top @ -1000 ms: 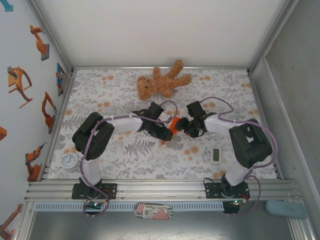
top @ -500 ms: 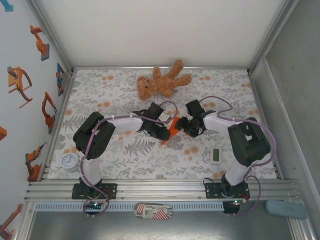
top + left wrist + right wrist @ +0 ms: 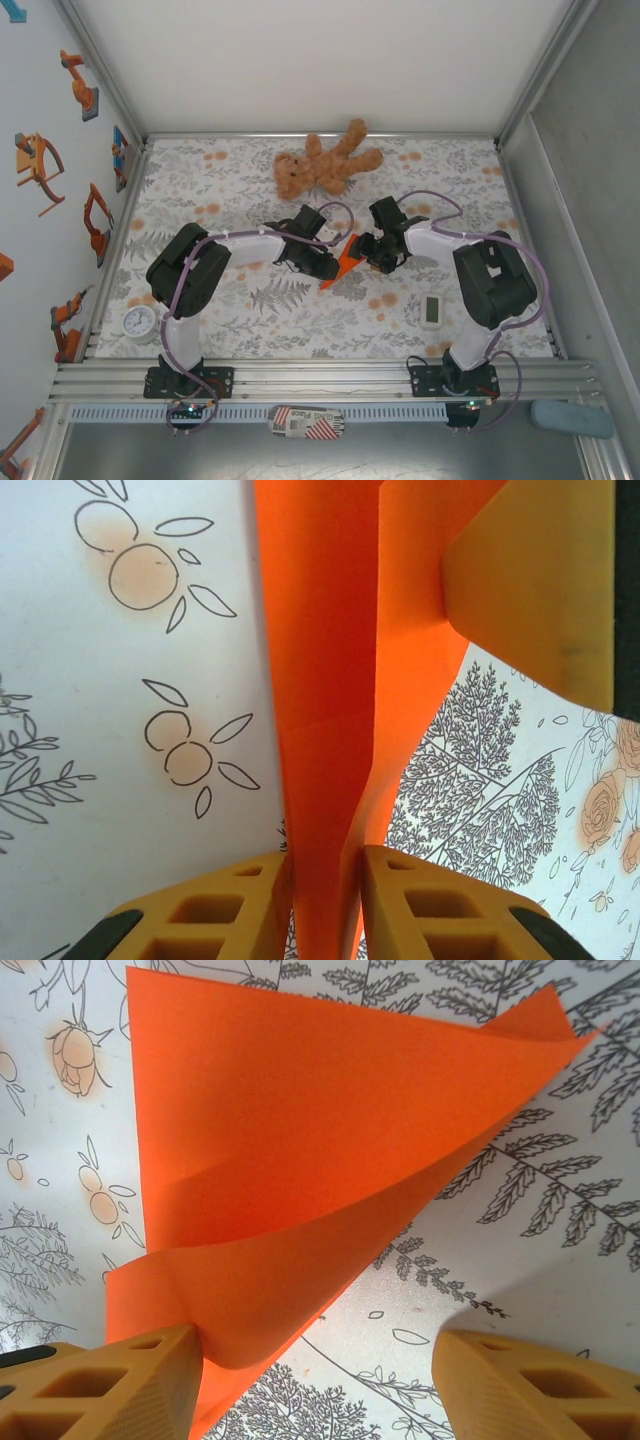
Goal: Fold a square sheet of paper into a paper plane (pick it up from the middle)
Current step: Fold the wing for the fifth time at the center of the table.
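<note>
Scene: Two robot arms reached in from the near edge of a flower-patterned tabletop [image 3: 230, 310] and met over its middle, with a folded piece of paper between them.

Orange paper: The orange paper [image 3: 343, 264] sat between the two hands at the centre of the tabletop. It was creased into a narrow shape whose point faced the near edge. In the right wrist view it [image 3: 330, 1140] spread as a wide triangle with one loose flap curling up.

Left hand: The left hand [image 3: 325, 880] was clamped on the orange paper [image 3: 330, 680], both yellow fingers pressed flat against a folded ridge that ran up between them.

Right hand: The right hand [image 3: 315, 1380] was spread wide apart and gripped nothing. The paper's lower corner touched one finger [image 3: 110, 1390] and the other finger stood well clear.

Why held so: The left hand likely pinned the crease so the layers stayed lined up while the right hand was free to take the loose flap.

Height: The paper seemed lifted slightly off the cloth, though this was hard to judge.

Progress: Partly folded, and not yet a finished dart.

Nearby: A teddy bear [image 3: 320, 165] lay at the far side, and a white gadget [image 3: 431, 310] lay to the right, both well apart from the paper.

Risk: Thin paper could slip or crumple if pulled unevenly.
</note>
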You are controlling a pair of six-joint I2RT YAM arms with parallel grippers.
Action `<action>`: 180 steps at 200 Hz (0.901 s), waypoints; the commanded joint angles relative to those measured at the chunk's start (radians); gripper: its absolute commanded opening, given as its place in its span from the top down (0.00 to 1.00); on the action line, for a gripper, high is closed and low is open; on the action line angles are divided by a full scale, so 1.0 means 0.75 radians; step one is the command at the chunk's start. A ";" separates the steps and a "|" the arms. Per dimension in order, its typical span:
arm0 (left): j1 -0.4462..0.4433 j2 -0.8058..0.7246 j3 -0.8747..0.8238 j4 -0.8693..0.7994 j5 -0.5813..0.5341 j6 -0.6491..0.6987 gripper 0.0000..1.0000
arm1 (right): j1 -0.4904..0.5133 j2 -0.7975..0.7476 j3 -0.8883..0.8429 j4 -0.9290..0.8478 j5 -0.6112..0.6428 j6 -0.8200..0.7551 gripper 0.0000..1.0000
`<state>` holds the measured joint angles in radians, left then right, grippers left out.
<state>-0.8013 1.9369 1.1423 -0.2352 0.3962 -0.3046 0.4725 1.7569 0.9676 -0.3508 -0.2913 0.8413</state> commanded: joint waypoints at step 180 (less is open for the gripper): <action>-0.058 -0.112 -0.046 -0.052 -0.021 -0.091 0.73 | 0.018 0.243 -0.047 0.187 0.077 -0.029 0.36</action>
<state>-0.8379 1.8408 1.1164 -0.2562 0.3813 -0.3561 0.4725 1.7725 0.9905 -0.3794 -0.2909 0.8410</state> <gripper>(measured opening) 0.274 0.641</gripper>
